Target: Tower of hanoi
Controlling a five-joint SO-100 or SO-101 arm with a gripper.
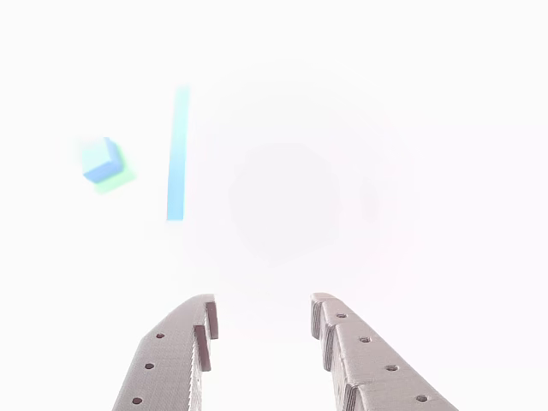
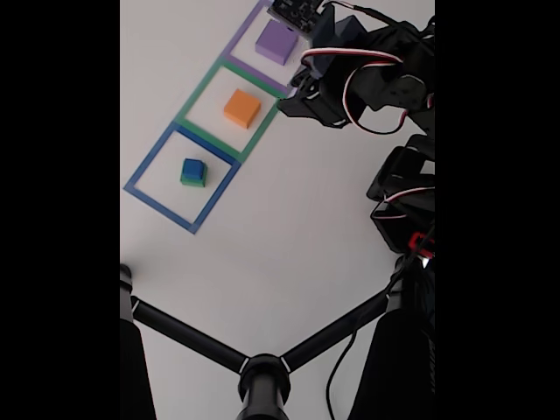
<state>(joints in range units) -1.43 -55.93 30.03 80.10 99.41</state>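
Note:
Three taped squares lie in a diagonal row in the fixed view. A purple block (image 2: 276, 42) sits in the purple square, an orange block (image 2: 242, 108) in the green square (image 2: 194, 99). In the blue square (image 2: 150, 197) a small blue cube (image 2: 193, 167) rests on a green block (image 2: 192, 181). The other view is washed out. It shows the blue cube (image 1: 101, 159) on the green block (image 1: 120, 178) at left, beside a strip of blue tape (image 1: 177, 154). My gripper (image 1: 261, 306) is open, nothing between its grey fingers (image 1: 171, 351). The arm (image 2: 367, 79) hangs right of the purple block.
A black camera stand (image 2: 262, 372) with two spread legs crosses the bottom of the fixed view. The arm's base and cables (image 2: 407, 201) fill the right edge. White tabletop (image 2: 289, 219) lies between the squares and the stand.

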